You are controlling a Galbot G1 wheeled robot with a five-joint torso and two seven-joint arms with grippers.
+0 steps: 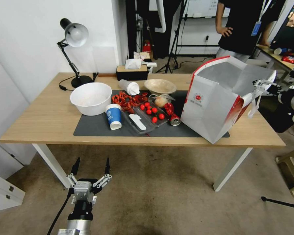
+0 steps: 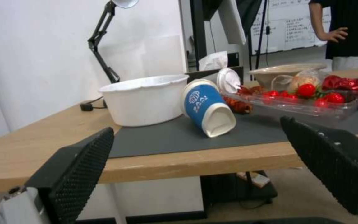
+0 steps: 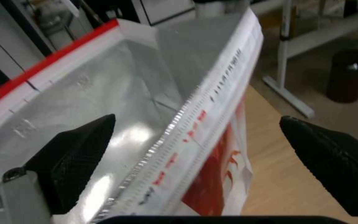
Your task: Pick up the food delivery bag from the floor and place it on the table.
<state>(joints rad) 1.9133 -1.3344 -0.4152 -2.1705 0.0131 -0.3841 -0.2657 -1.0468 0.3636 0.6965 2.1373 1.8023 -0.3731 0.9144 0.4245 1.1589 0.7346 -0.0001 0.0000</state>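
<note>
The food delivery bag (image 1: 212,107), white with red edges and a small round red logo, stands tilted on the right end of the light-wood table (image 1: 39,120). Its base overlaps the dark grey mat (image 1: 94,129) and its foil-lined mouth gapes upward. My right gripper (image 1: 263,86) is open at the bag's right rim. In the right wrist view the bag's rim (image 3: 195,124) runs between that gripper's (image 3: 197,140) spread fingers, with a gap on each side. My left gripper (image 1: 92,163) hangs open and empty over the carpeted floor (image 1: 153,195), in front of the table's left leg.
On the mat lie a white bowl (image 1: 90,98), a tipped blue paper cup (image 1: 113,116), a clear tray of tomatoes (image 1: 150,112) and a red can (image 1: 174,120). A desk lamp (image 1: 75,36) and a tissue box (image 1: 132,72) stand at the back. A white cabinet (image 1: 3,192) stands at the left.
</note>
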